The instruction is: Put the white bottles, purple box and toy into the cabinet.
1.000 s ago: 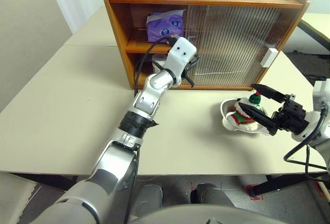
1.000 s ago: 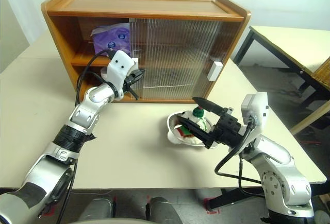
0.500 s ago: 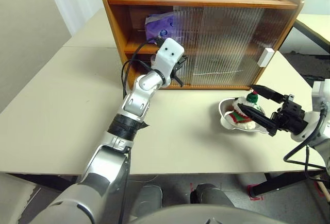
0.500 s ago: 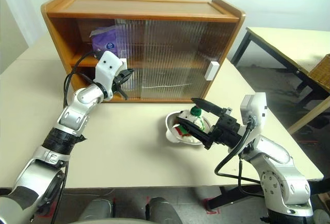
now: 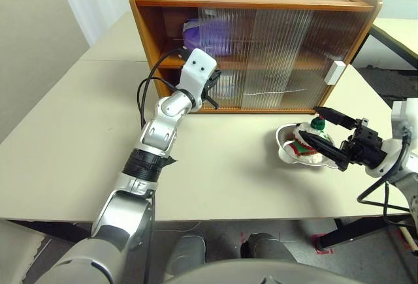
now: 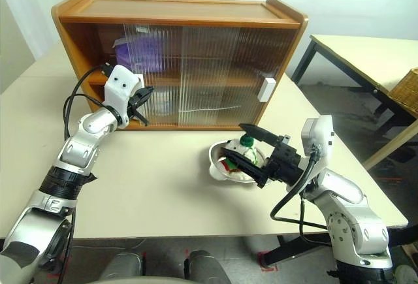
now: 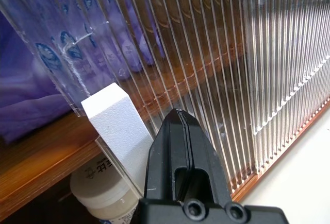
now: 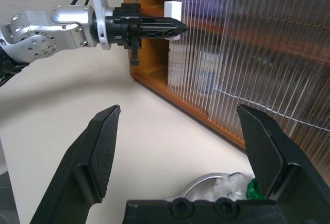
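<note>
Jaws of the left gripper (image 5: 210, 93) are clenched beside the sliding door's white handle (image 7: 119, 126); right gripper (image 6: 251, 156) jaws are spread around the toy (image 5: 308, 142) at lower right.

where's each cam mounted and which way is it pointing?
Left and right eye: head, looking forward-down at the wide wooden cabinet with ribbed sliding doors; both arms show.
Left wrist: looks along the shut left gripper at the door's white rectangular handle, with a small white plastic jar below.
Right wrist: looks between the open right gripper jaws toward the cabinet.
Shared: the right wrist and eye views both catch the left gripper at that handle.
</note>
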You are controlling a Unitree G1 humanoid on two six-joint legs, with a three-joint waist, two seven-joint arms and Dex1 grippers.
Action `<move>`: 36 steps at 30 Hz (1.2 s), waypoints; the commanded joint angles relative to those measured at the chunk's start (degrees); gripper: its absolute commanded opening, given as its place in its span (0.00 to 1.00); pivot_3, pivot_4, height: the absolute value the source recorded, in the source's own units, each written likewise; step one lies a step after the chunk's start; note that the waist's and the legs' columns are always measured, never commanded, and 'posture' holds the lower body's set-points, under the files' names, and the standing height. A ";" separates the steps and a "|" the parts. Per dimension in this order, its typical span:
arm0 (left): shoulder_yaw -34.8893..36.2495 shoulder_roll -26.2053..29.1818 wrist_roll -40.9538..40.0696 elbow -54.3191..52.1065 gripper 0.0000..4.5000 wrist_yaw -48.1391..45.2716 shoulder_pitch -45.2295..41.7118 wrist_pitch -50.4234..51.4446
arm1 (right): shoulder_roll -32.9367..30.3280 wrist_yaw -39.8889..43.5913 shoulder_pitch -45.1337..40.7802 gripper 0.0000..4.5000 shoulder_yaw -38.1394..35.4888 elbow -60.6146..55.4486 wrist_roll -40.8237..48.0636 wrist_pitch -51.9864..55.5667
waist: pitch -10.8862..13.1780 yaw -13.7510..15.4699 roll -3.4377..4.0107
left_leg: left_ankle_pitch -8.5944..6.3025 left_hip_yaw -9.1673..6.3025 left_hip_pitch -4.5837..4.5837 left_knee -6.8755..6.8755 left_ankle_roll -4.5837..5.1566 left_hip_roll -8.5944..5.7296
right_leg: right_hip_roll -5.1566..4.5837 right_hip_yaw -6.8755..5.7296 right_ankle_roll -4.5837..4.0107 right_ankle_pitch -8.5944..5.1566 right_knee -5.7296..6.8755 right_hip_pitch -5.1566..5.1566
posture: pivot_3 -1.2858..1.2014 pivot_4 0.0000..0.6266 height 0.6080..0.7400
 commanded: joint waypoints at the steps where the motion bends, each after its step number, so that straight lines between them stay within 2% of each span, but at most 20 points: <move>1: 4.35 2.51 0.52 0.73 0.01 2.54 1.01 1.91 | -0.12 0.36 -0.61 1.00 0.80 0.44 -0.83 -0.31 | 0.01 0.00 0.00 | 0.00 0.00 0.02 -0.02 -0.01 0.00 | 0.00 0.00 -0.01 0.01 0.00 0.00 | 0.58 0.00 1.00; 36: 11.29 10.23 -0.64 0.15 0.01 5.31 5.84 3.35 | -0.11 1.53 -2.22 1.00 2.29 1.76 -1.22 0.02 | 0.09 1.30 -0.06 | 0.44 -0.16 0.02 -1.01 -0.60 0.10 | 0.08 0.01 -0.37 0.03 0.00 -0.33 | 0.59 0.01 1.00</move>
